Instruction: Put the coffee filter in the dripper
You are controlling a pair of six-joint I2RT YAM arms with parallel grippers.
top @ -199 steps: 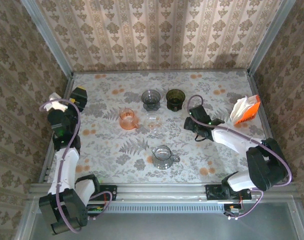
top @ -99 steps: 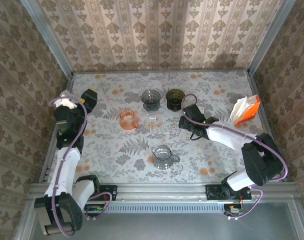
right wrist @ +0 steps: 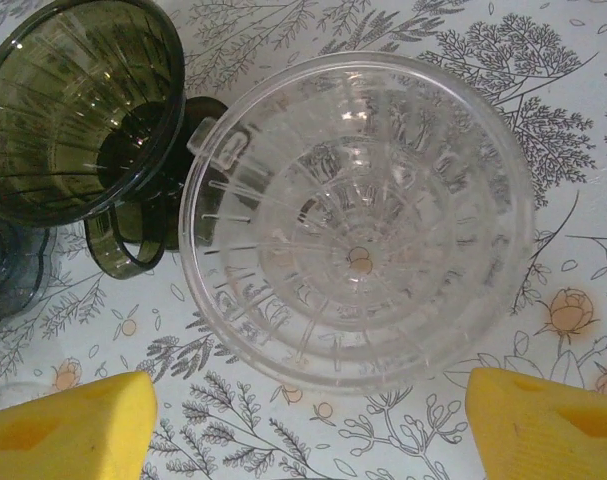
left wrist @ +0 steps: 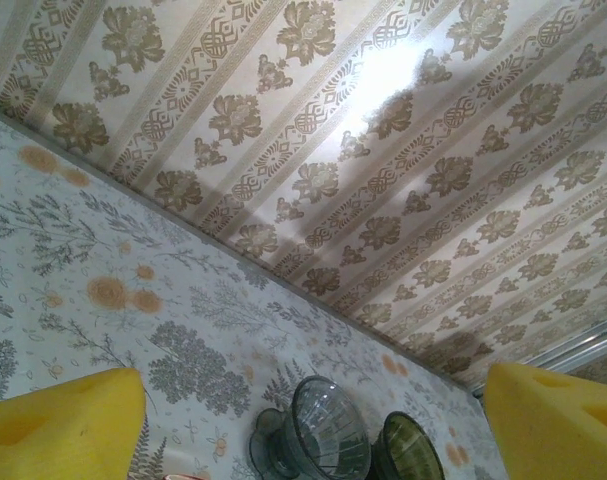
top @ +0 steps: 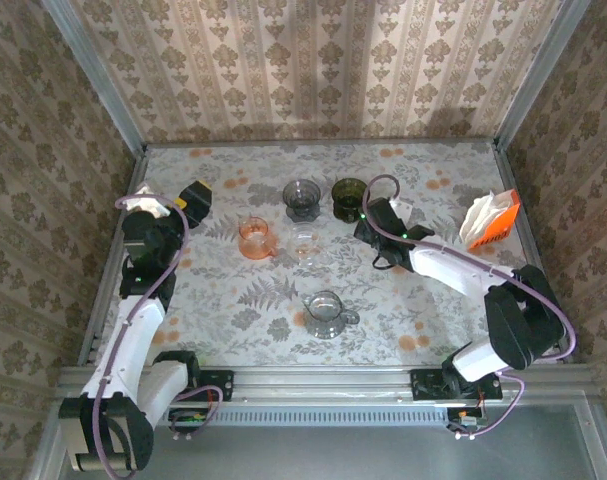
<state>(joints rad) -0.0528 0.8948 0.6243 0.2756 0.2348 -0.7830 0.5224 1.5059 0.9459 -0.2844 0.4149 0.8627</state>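
Clearly, the right claw point(right wrist: 303, 425) is released: its 2 yellow pads point(right wrist: 68, 425) stand wide apart at the bottom corners of the right wrist view, gripping nothing. A clear dripper point(right wrist: 358, 215) sits upright on the worktop point(right wrist: 573, 120) just ahead of them, untouched as far as can be seen. A dark green dripper point(right wrist: 78, 105) stands just beside the clear one on its left, their rims nearly meeting, so room is tight on that side. The floral worktop to the right lies open. The left claw point(left wrist: 308, 420) is released too, with its pads spread wide and nothing between them. It hovers over the far-left part of the worktop, close to the left wall point(top: 43, 150), and is tilted up toward the back wall point(left wrist: 383, 150), with a grey dripper point(left wrist: 328, 430) ahead. Seen from above, an orange dripper point(top: 255, 238) and a handled glass dripper point(top: 326, 313) stand nearer the front edge, with bare worktop around them. The coffee filter pack point(top: 488, 220) stands by the right wall, well apart from both claws.
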